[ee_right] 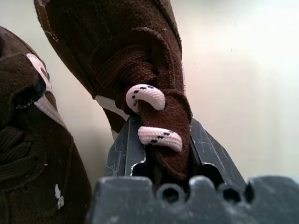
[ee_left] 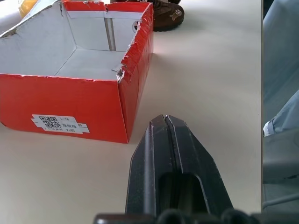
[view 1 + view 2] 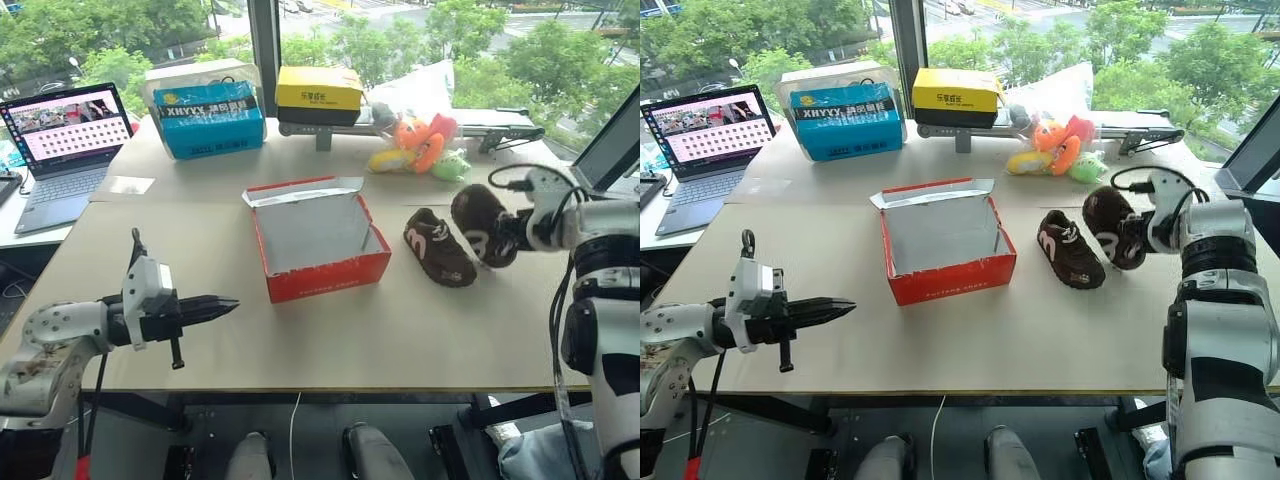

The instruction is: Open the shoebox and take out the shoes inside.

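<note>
The red shoebox (image 3: pixel 325 276) stands open in the middle of the table, its pale interior empty and a grey flap (image 3: pixel 305 190) folded back at the far side. One dark brown shoe (image 3: pixel 438 247) lies on the table just right of the box. My right gripper (image 3: pixel 512 230) is shut on the second shoe (image 3: pixel 480 222), gripping it at the laces (image 1: pixel 154 135) and holding it tilted right beside the first shoe (image 1: pixel 32 154). Over the table's front left, my left gripper (image 3: pixel 218 304) is shut and empty, pointing at the box's near red wall (image 2: pixel 70 102).
Along the far edge stand a blue box (image 3: pixel 210 120), a yellow-and-black box (image 3: pixel 318 97) and a heap of plush toys (image 3: pixel 420 145). An open laptop (image 3: pixel 65 150) sits at the far left, and a dark window frame at the far right.
</note>
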{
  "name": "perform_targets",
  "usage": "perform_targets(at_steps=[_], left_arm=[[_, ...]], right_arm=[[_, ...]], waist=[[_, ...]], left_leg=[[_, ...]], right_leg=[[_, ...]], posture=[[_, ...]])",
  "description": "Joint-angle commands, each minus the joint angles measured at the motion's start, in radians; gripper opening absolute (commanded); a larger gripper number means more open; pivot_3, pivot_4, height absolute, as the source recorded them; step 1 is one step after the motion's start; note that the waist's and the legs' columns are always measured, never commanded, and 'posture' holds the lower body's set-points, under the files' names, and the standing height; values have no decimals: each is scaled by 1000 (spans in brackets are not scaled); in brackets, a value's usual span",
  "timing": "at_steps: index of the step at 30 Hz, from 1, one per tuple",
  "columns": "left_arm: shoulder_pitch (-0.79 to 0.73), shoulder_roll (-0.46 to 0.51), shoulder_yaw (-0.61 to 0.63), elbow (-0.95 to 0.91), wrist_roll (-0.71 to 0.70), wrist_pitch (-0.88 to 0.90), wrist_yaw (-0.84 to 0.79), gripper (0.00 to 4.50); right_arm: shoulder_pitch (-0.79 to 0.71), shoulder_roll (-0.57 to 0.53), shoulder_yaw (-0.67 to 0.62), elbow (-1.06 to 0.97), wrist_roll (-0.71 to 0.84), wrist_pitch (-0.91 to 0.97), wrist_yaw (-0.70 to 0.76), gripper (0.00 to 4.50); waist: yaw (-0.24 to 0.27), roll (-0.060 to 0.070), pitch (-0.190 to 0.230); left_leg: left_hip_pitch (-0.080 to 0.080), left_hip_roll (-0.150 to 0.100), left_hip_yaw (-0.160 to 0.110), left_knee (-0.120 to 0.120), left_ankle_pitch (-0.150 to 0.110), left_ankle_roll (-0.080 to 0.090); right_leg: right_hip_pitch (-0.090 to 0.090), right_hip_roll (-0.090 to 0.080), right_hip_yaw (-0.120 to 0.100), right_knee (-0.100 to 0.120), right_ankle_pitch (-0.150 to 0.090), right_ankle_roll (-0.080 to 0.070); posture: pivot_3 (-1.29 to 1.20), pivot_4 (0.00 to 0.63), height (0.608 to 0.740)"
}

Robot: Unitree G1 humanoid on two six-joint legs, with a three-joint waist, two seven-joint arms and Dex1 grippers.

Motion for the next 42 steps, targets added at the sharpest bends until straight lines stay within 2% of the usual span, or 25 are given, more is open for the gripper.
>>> perform_targets(at_steps=[1, 6, 7, 8, 9, 10, 11, 12, 17, 25, 30, 33, 36, 39, 42], left_arm=[[-6, 4, 9, -22, -18, 1, 4, 0], [-5, 0, 6, -27, -17, 1, 8, 0], [-5, -1, 5, -29, -17, 0, 9, 0], [-6, -1, 4, -29, -17, 0, 10, 0], [-6, -2, 4, -30, -17, 0, 10, 0], [-6, -2, 4, -30, -18, 0, 10, 0], [-6, -2, 4, -31, -18, 0, 10, 0], [-6, -2, 3, -31, -18, 0, 10, 0], [-7, -1, 1, -32, -19, 1, 9, 0], [-17, 0, -2, -28, -19, 1, 8, 0], [-6, -64, 7, -34, -7, -27, 87, 0], [28, -102, -10, -24, 78, -82, 154, 0], [3, -186, 33, 9, 132, -77, 354, 0], [-27, -234, 38, 54, 209, 42, 559, 0], [-34, -280, 49, 63, 235, 93, 677, 0]], right_arm=[[0, 12, -1, 30, 10, 9, 32, 714], [10, 24, -18, 58, 15, -9, 6, 714], [11, 24, -33, 67, 22, -19, -18, 1469], [12, 24, -43, 74, 26, -27, -34, 1499], [12, 24, -49, 79, 28, -32, -45, 1750], [9, 22, -57, 84, 29, -43, -58, 2149], [7, 20, -62, 88, 30, -50, -66, 2367], [4, 17, -62, 93, 28, -65, -76, 2859], [-13, 14, -73, 104, 39, -120, -102, 4459], [-26, -3, -75, 52, 43, -169, -123, 4459], [20, -33, -75, -209, 79, 1, -43, 4459], [126, -57, -110, -489, 136, 160, -7, 4459], [350, -68, -214, -958, 254, 267, 41, 4459], [573, -6, -321, -1326, 369, 333, 47, 4459], [740, 47, -360, -1551, 429, 405, 19, 4459]], waist=[[0, 0, 0], [1, -1, -1], [1, -1, -1], [1, -2, -1], [1, -2, -1], [2, -2, -1], [2, -2, -1], [2, -2, -1], [4, -1, -1], [0, -1, -1], [4, 3, 1], [9, 3, 1], [21, 3, 1], [33, 3, 1], [33, 3, 1]], left_leg=[[0, 0, 0, 0, 0, 0], [1, 0, 0, 0, 0, 0], [2, 0, 0, 0, 0, 0], [2, 0, 0, 0, 0, 0], [2, 0, 0, 0, 0, 0], [3, 0, 0, 0, 0, 0], [3, 0, 0, 0, 0, 0], [3, 0, 0, 0, 0, 0], [2, 0, 0, 0, 0, 0], [2, 0, 0, 0, 0, 0], [2, -1, 0, 0, 0, 0], [2, 0, 0, 0, 0, 0], [2, 0, 0, 0, 0, 0], [1, 0, -1, 1, 0, 0], [2, 0, -3, 3, 0, 0]], right_leg=[[0, 0, 0, 0, 0, 0], [2, 0, 0, 0, 0, 1], [2, 0, 0, 0, 0, 1], [2, 0, 0, 0, 0, 1], [3, 0, 0, 0, 0, 1], [3, 0, 0, 0, 0, 1], [3, 0, 0, 0, 0, 1], [3, 0, 0, 0, 0, 1], [3, 0, 0, 0, 0, 1], [3, 0, 1, 0, 0, 1], [2, 0, 1, 0, 0, 2], [2, 0, 1, 0, 0, 1], [2, 0, 1, 0, 0, 1], [2, 0, 1, 0, -1, 4], [4, 0, 0, 1, -1, 6]], posture=[[0, 150, 739], [0, 150, 739], [0, 150, 739], [0, 150, 739], [0, 150, 739], [0, 150, 739], [0, 150, 739], [0, 150, 739], [0, 150, 739], [0, 150, 739], [0, 150, 739], [0, 150, 739], [0, 150, 739], [0, 150, 739], [0, 150, 739]])
